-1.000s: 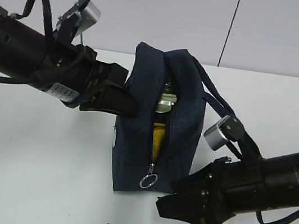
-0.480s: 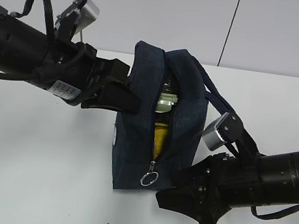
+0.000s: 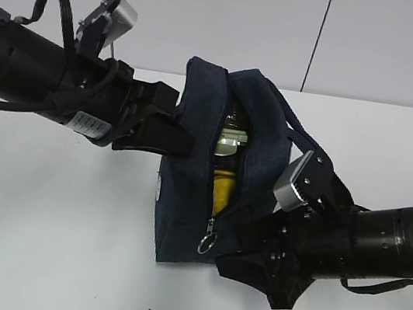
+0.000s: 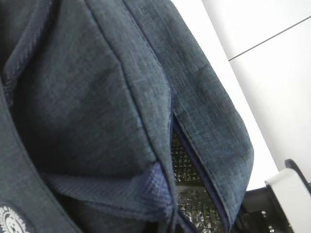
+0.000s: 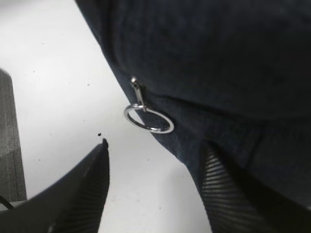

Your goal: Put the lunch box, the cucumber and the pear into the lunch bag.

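The navy lunch bag (image 3: 184, 199) stands on end mid-table with its zip partly open. In the gap I see the yellow pear (image 3: 222, 190) and, above it, the pale green lunch box (image 3: 230, 141). The cucumber does not show. My left gripper (image 3: 171, 122) is pressed into the bag's upper left side and seems shut on its fabric; the left wrist view shows mostly the bag's cloth (image 4: 87, 87) and foil lining (image 4: 187, 187). My right gripper (image 3: 241, 259) is open at the bag's lower right. The ring pull (image 5: 148, 119) lies just ahead of the right gripper (image 5: 155, 145).
The white table (image 3: 44, 239) runs left and in front of the bag. A white wall (image 3: 397, 44) stands behind. The bag's loop handles (image 3: 292, 133) hang over its right side above my right arm.
My right gripper has moved in against the bag's lower right corner, closer to the ring pull. The left arm held still.
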Action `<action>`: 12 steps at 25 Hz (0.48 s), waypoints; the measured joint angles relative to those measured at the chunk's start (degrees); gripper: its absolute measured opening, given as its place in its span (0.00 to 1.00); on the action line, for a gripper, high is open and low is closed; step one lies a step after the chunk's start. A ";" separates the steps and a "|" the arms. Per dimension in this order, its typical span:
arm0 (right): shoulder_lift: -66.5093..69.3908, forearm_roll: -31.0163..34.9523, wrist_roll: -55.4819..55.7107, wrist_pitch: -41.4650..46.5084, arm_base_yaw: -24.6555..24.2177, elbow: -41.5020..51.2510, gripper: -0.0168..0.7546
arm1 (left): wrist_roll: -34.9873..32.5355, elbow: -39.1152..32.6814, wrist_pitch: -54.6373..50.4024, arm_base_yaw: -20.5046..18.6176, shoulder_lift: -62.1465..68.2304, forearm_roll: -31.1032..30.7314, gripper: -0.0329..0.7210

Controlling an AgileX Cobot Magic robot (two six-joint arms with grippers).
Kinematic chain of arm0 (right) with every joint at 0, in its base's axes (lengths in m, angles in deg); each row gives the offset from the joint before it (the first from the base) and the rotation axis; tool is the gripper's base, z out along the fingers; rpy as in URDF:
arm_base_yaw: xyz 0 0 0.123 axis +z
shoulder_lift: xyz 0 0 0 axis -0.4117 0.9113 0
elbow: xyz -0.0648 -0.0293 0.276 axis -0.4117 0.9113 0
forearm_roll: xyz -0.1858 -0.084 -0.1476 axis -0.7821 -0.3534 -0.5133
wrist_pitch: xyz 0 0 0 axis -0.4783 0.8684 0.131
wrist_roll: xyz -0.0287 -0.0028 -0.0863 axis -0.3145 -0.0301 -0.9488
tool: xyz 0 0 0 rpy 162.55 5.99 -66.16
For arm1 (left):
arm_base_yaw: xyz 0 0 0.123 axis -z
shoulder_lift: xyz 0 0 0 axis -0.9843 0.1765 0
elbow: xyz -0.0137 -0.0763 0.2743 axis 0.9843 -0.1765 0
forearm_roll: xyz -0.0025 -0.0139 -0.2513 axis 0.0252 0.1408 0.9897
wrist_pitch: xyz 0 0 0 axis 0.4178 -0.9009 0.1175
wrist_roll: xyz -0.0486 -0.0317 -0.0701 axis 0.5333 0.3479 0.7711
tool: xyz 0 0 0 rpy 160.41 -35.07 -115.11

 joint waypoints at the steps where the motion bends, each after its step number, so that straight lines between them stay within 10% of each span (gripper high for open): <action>1: 0.00 0.47 -0.45 0.00 0.00 0.00 0.62 | 0.00 0.00 0.00 0.00 0.00 0.00 0.02; 12: 0.00 0.84 -1.32 3.35 0.21 0.00 0.62 | 0.00 0.00 -0.06 0.00 0.00 0.00 0.02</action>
